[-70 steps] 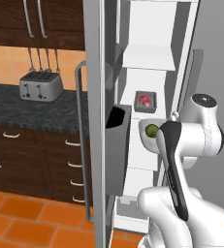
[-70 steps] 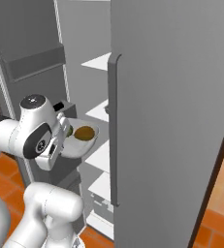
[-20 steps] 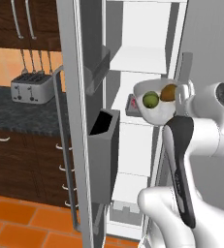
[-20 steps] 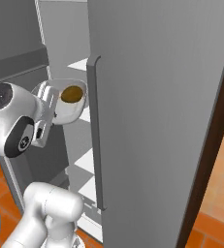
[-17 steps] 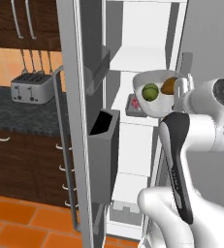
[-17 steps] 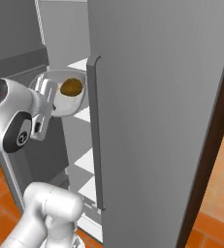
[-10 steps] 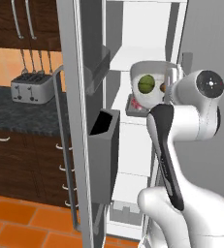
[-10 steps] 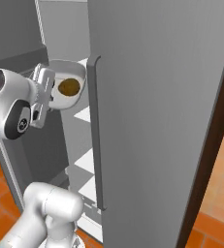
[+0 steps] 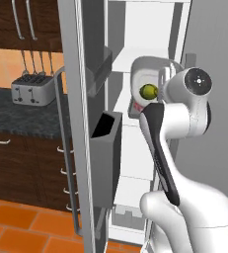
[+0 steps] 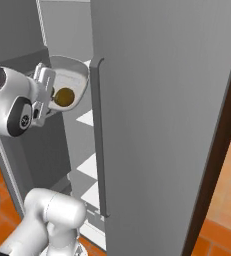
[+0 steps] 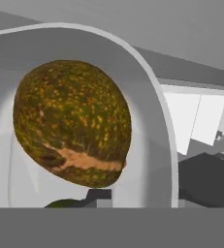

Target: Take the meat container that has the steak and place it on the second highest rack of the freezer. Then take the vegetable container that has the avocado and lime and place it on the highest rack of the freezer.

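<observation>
White bowl (image 9: 144, 79) w/ avocado (image 11: 72, 121) & lime (image 9: 148, 91) held tilted near upper freezer (image 9: 150, 29) rack, in robot hand. Fingers' state: closed on bowl's rim. Toaster (image 9: 33, 90) on surface at left.

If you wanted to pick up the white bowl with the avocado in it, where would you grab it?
Probably by the rim. The bowl is round and smooth, so its thin raised edge is what two fingers could pinch. Come from the open front of the freezer, on the side away from the avocado, which lies close to the wall.
</observation>
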You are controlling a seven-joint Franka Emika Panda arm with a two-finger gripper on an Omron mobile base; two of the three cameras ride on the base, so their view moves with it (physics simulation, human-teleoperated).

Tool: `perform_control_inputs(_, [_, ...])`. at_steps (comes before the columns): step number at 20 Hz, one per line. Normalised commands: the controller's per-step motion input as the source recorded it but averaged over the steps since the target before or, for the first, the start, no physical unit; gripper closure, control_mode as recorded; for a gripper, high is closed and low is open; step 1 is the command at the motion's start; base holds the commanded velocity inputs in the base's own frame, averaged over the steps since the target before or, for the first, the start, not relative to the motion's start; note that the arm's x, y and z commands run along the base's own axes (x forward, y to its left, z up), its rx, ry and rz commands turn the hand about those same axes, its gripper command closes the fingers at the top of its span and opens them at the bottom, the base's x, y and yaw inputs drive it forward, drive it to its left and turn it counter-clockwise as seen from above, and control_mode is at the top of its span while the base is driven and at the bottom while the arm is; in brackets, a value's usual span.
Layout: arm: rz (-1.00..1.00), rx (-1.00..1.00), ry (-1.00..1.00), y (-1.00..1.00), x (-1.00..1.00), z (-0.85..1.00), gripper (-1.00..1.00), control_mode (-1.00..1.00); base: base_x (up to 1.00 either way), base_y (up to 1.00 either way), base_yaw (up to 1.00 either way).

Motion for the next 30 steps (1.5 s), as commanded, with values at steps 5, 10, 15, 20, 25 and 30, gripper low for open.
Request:
perform_control_inputs(5, [0.0, -0.01, 0.03, 0.02, 0.01, 0.38, 1.0, -1.0, 0.0, 0.0, 0.0])
perform_control_inputs(10, [0.0, -0.05, 0.0, 0.06, -0.18, 0.46, 1.0, -1.0, 0.0, 0.0, 0.0])
perform_control_inputs(15, [0.0, -0.01, 0.0, 0.0, -0.02, 0.41, 1.0, -1.0, 0.0, 0.0, 0.0])
perform_control_inputs(20, [0.0, 0.0, 0.04, 0.0, 0.42, 0.29, 1.0, -1.0, 0.0, 0.0, 0.0])
perform_control_inputs(25, [0.04, 0.0, 0.01, 0.0, 0.73, 0.05, 1.0, -1.0, 0.0, 0.0, 0.0])
perform_control_inputs(30, [0.0, 0.0, 0.06, 0.0, 0.74, 0.16, 1.0, -1.0, 0.0, 0.0, 0.0])
